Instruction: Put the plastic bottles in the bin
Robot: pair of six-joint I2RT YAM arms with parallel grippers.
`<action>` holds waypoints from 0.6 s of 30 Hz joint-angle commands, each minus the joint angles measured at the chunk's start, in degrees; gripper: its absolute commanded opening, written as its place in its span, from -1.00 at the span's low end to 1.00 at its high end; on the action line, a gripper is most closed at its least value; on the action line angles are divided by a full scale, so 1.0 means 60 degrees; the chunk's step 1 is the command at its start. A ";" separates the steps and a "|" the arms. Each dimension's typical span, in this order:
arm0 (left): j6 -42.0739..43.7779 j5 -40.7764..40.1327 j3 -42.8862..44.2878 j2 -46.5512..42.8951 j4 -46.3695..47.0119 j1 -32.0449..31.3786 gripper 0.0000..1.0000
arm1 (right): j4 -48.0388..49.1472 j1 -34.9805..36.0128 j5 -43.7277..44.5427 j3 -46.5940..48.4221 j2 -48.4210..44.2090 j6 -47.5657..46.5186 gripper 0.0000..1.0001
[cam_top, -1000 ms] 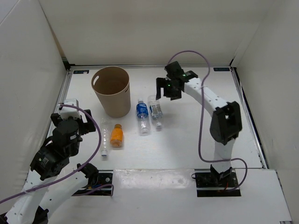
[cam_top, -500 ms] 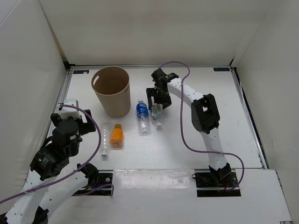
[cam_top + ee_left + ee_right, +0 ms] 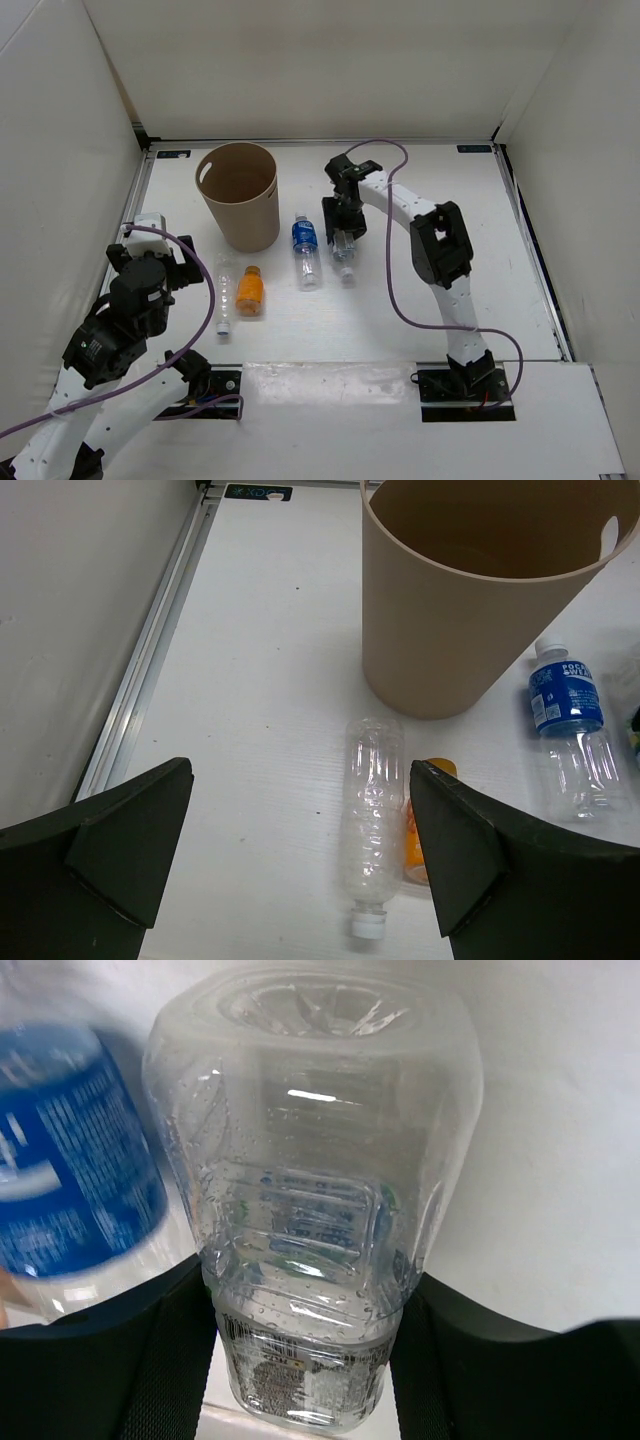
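The tan bin (image 3: 240, 200) stands upright at the back left, also in the left wrist view (image 3: 450, 630). Right of it lie the blue-label bottle (image 3: 305, 252) and the pale-label bottle (image 3: 344, 252). My right gripper (image 3: 343, 228) is down over the pale-label bottle (image 3: 310, 1210), its fingers pressed on both sides (image 3: 303, 1360); the bottle lies on the table. The blue-label bottle (image 3: 70, 1160) lies just left of it. The slim clear bottle (image 3: 224, 290) and the orange bottle (image 3: 250, 290) lie in front of the bin. My left gripper (image 3: 300, 770) is open and empty above and near the slim bottle (image 3: 375, 810).
White walls enclose the table on three sides. A metal rail (image 3: 150, 680) runs along the left edge. The purple cable (image 3: 400, 290) of the right arm loops over the table right of the bottles.
My right gripper has swung left from the back centre and come down onto the pale-label bottle, which shifted slightly. The left arm has not moved.
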 commanded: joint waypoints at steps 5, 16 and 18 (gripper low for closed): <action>-0.0104 -0.0003 0.0021 0.0010 0.0050 0.0033 1.00 | -0.0077 0.0174 0.1765 -0.0288 -0.3638 -0.0008 -0.20; -0.0045 0.0276 0.0021 0.0141 0.0094 0.0048 1.00 | 0.3306 0.2049 0.4051 -0.0931 -0.6778 -0.1899 -0.14; -0.0031 0.0305 0.0006 0.0112 0.0138 0.0034 1.00 | 0.3776 0.2370 0.4124 -0.0962 -0.6837 -0.2219 -0.14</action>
